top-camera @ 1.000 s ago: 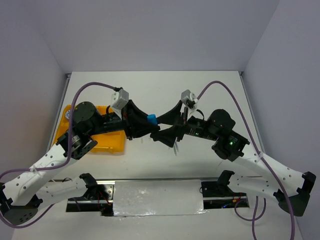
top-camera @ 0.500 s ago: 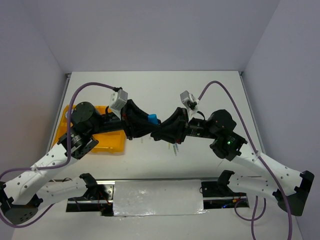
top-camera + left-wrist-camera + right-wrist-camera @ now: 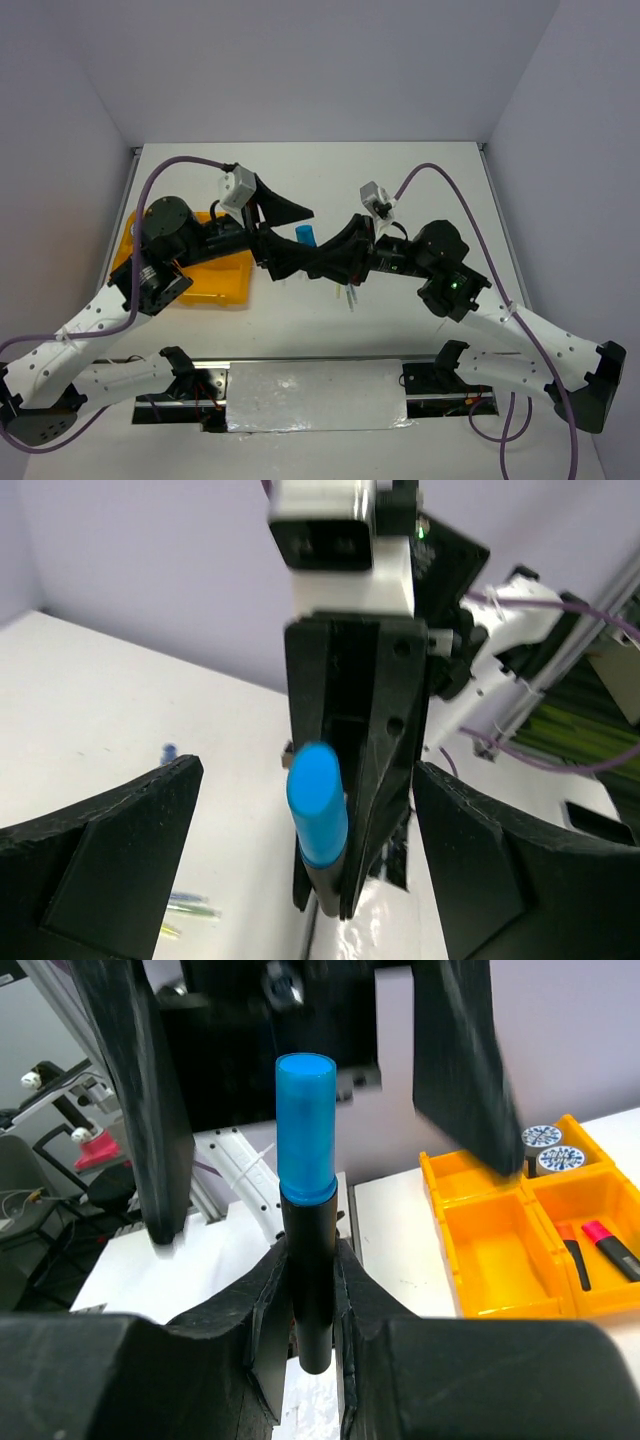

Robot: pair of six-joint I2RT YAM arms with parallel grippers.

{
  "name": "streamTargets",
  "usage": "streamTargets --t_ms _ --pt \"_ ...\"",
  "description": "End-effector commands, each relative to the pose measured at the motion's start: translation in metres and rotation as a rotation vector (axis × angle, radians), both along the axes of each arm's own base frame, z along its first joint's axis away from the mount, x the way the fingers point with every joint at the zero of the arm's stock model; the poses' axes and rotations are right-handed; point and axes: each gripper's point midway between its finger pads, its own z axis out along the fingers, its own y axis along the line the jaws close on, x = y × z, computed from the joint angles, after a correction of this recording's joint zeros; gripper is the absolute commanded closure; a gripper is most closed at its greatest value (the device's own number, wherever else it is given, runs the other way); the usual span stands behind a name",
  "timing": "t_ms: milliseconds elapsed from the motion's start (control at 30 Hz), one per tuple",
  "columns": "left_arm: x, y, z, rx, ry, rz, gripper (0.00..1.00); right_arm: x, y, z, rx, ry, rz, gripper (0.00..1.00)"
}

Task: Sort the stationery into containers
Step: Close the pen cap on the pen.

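Blue-capped marker [image 3: 306, 1140]: upright at mid-frame in the right wrist view. In the top view it sits above the table centre, well right of the tray.
Right gripper [image 3: 312, 1290]: jaws clenched on the marker's black barrel, cap standing free above them.
Left gripper [image 3: 305, 780]: jaws released and spread wide on either side of the marker, touching nothing.
Tray [image 3: 445, 1230]: right of frame. Two round tins [image 3: 545, 1148] lie in the far compartment and red-capped markers [image 3: 610, 1245] in the rightmost.
Step, judged: carry the marker to the markers' compartment. Draw clear of the left jaws first, tilt the barrel flat, release low.
Loose pens [image 3: 350, 295]: on the table, just below the grippers.
Writing: none legible; tin lids show a pattern only.
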Motion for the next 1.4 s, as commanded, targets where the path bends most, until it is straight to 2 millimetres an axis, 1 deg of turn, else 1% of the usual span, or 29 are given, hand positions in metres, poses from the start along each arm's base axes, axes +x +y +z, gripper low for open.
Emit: streamTargets --t_ms 0,33,67,167,300,367,400,500,600,633,667,767,800,867,900,933,967,1000,1033,1067,1133,1167,1233,1267,1300,1333,1367 --pt "0.013 0.016 0.042 -0.06 -0.084 0.132 0.01 0.003 0.0 0.005 0.027 -0.043 -0.002 1.0" --pt "0.013 0.016 0.038 -0.039 -0.071 0.134 0.01 0.003 0.001 0.004 0.026 -0.041 0.003 1.0" --pt "0.015 0.017 0.04 -0.04 -0.075 0.145 0.01 0.002 0.001 0.003 0.024 -0.042 0.012 1.0" --pt "0.018 0.017 0.039 -0.023 -0.073 0.155 0.01 0.0 0.002 0.004 0.023 -0.042 0.031 1.0" --pt "0.012 0.016 0.044 -0.027 -0.088 0.125 0.01 -0.004 0.001 0.006 0.023 -0.053 0.048 1.0" --pt "0.009 0.015 0.044 -0.025 -0.089 0.11 0.02 -0.005 0.0 0.006 0.023 -0.054 0.055 1.0" --pt "0.008 0.015 0.042 -0.02 -0.088 0.101 0.08 -0.006 -0.001 0.007 0.025 -0.059 0.06 1.0" --pt "0.005 0.013 0.038 -0.012 -0.084 0.083 0.16 -0.007 -0.003 0.008 0.029 -0.067 0.062 1.0" --pt "0.0 0.013 0.034 -0.009 -0.081 0.059 0.19 -0.008 -0.004 0.012 0.029 -0.079 0.066 1.0" --pt "-0.001 0.012 0.033 -0.009 -0.077 0.052 0.23 -0.008 -0.004 0.013 0.029 -0.081 0.069 1.0" --pt "-0.004 0.012 0.033 -0.014 -0.074 0.034 0.29 -0.007 -0.004 0.014 0.028 -0.081 0.065 1.0" --pt "-0.007 0.01 0.033 -0.017 -0.07 0.018 0.39 -0.007 -0.004 0.016 0.03 -0.086 0.063 1.0" --pt "-0.006 0.009 0.031 -0.014 -0.062 0.014 0.41 -0.006 -0.004 0.018 0.033 -0.092 0.062 1.0" --pt "-0.006 0.007 0.025 0.004 -0.034 0.007 0.5 -0.005 -0.003 0.021 0.034 -0.097 0.061 1.0" --pt "-0.004 0.005 0.02 0.015 -0.019 0.008 0.52 -0.005 -0.003 0.027 0.038 -0.107 0.062 1.0" --pt "-0.001 0.005 0.016 0.023 -0.005 0.02 0.57 -0.005 -0.002 0.028 0.037 -0.111 0.065 1.0" --pt "0.0 0.005 0.012 0.031 0.005 0.025 0.71 -0.004 -0.001 0.033 0.039 -0.117 0.067 1.0" --pt "0.001 0.005 0.008 0.036 0.018 0.029 0.77 -0.004 -0.001 0.037 0.041 -0.129 0.065 1.0" --pt "0.001 0.005 0.007 0.034 0.02 0.033 0.85 -0.003 -0.001 0.039 0.042 -0.136 0.062 1.0" --pt "0.002 0.006 0.005 0.036 0.027 0.038 1.0 -0.001 -0.001 0.045 0.048 -0.148 0.057 1.0" --pt "0.0 0.006 0.001 0.037 0.054 0.037 1.0 0.001 -0.002 0.053 0.055 -0.186 0.051 1.0" --pt "-0.001 0.006 -0.006 0.045 0.078 0.028 1.0 0.002 -0.004 0.066 0.078 -0.231 0.045 1.0" --pt "-0.006 0.003 -0.016 0.049 0.133 -0.003 1.0 0.0 -0.006 0.079 0.096 -0.282 0.07 1.0" --pt "-0.013 0.001 -0.029 0.058 0.173 -0.04 1.0 0.005 -0.009 0.096 0.116 -0.317 0.057 1.0" --pt "-0.015 0.001 -0.036 0.065 0.19 -0.048 1.0 0.007 -0.009 0.104 0.123 -0.331 0.06 1.0" --pt "-0.017 0.001 -0.043 0.074 0.204 -0.054 1.0 0.004 -0.01 0.109 0.126 -0.352 0.092 1.0" --pt "-0.022 0.002 -0.055 0.089 0.225 -0.065 1.0 -0.001 -0.014 0.129 0.157 -0.391 0.105 1.0"
